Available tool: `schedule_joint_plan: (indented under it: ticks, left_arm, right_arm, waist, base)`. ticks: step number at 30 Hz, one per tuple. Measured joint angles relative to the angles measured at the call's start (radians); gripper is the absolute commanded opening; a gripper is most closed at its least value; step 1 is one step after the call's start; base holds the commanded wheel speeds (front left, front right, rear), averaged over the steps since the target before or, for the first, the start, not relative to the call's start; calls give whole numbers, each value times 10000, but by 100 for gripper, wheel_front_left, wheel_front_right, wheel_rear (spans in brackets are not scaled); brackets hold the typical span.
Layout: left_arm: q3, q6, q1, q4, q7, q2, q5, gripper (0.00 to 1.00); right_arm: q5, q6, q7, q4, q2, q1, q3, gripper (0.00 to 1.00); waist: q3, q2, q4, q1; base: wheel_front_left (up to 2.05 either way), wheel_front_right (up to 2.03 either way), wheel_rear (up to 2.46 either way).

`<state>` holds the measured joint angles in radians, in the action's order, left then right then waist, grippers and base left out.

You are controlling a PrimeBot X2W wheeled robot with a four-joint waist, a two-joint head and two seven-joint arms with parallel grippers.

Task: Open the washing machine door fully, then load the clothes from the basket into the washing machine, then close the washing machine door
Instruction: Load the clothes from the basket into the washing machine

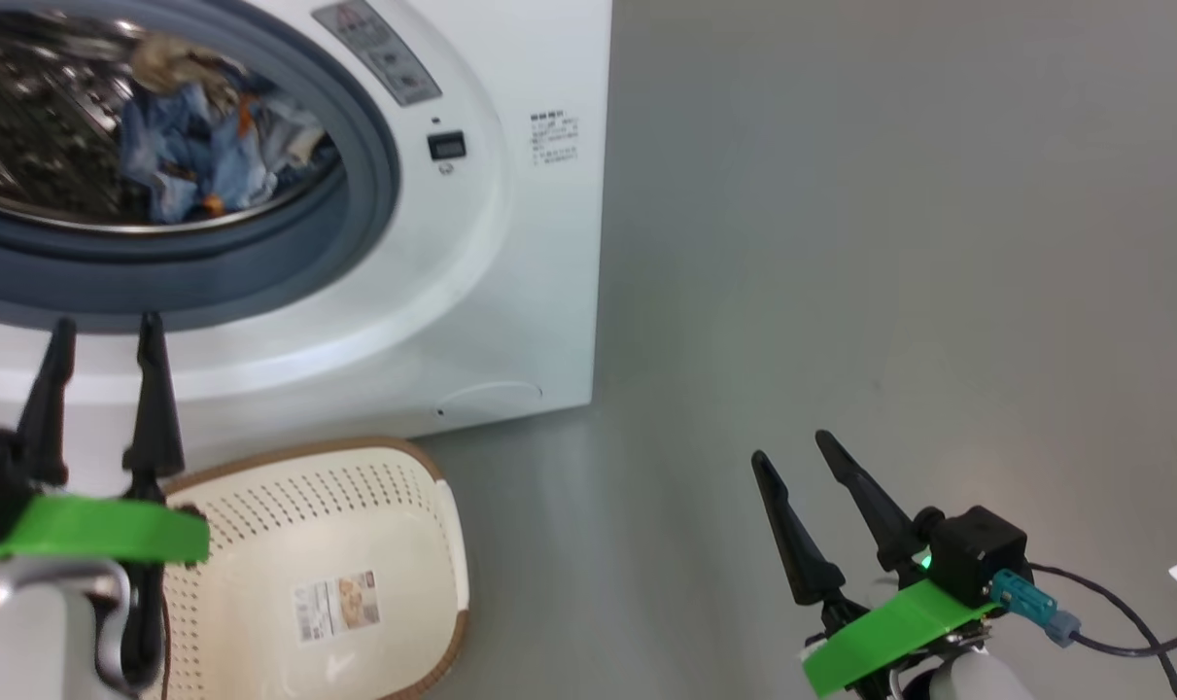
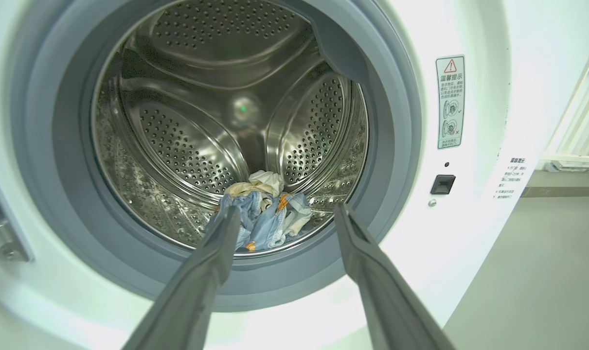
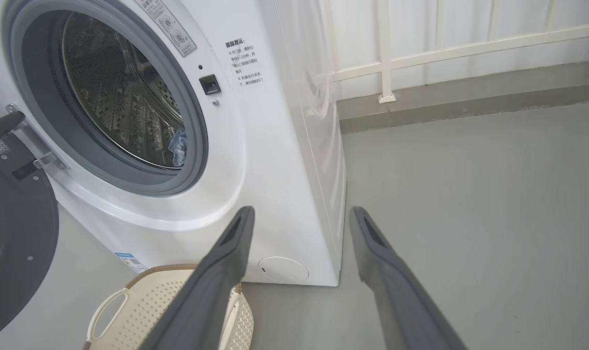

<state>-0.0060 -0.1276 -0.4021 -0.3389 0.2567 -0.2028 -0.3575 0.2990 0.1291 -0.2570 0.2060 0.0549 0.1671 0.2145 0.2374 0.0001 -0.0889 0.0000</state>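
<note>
Left gripper [image 1: 107,326]: fingers [image 2: 211,272] spread wide, nothing between them. Straight ahead of the tips, past the grey-blue gasket [image 2: 391,146], the clothes [image 2: 262,214] lie in a small bundle at the bottom of the drum [image 2: 192,141], apart from the tips. Just below and behind these fingers is the basket [image 1: 355,506]; its label sticker [image 1: 337,606] shows on the inner bottom and no clothes are seen in it.

Right gripper [image 1: 792,449]: fingers [image 3: 211,282] also spread, empty, aimed at the right front corner of the washing machine [image 1: 510,292], well apart from it over the floor [image 1: 889,243].

Loading looks done, so closing is the step in hand. The washing machine door [image 3: 17,233] hangs swung wide, far left of the right fingers and beyond the opening, with its hinge [image 3: 36,158] edge toward the machine. It is a round disc with no long axis; what counts is the free edge away from the hinge.

Left arm judged nearer. The door lies left of its fingers, outside its wrist view, so the gap cannot be told.

Left arm pose: forearm low, fingers pointing up at the opening's lower rim. Right arm: low on the right, fingers tilted up-left.

Next move likely needs the left gripper behind the free edge, pushing it toward the opening.
</note>
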Motion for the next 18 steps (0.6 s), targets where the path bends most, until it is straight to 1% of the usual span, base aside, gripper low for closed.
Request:
schedule_joint_plan:
  ticks: [5, 8, 12, 18]
  left_arm:
    - [562, 0, 1360, 809, 2, 426, 736, 100]
    - [874, 0, 2155, 1227, 0, 757, 1030, 100]
    - [1124, 0, 3096, 1751, 0, 1062, 1396, 100]
    - [1524, 0, 4439, 2228, 0, 1325, 1751, 100]
  right_arm:
    - [-71, 0, 0, 19, -4, -412, -157, 100]
    - [-111, 0, 0, 33, -6, -672, -270, 100]
    - [-207, 0, 0, 33, -8, -912, -318, 100]
    - [-263, 0, 0, -42, -12, -1104, -370, 100]
  waist:
    - [-732, 0, 131, 0]
    - [-1151, 0, 211, 0]
    - [-1641, 0, 325, 0]
    - [-2170, 0, 497, 1]
  base:
    - [0, 0, 0]
    - [0, 0, 0]
    - [0, 0, 0]
    - [0, 0, 0]
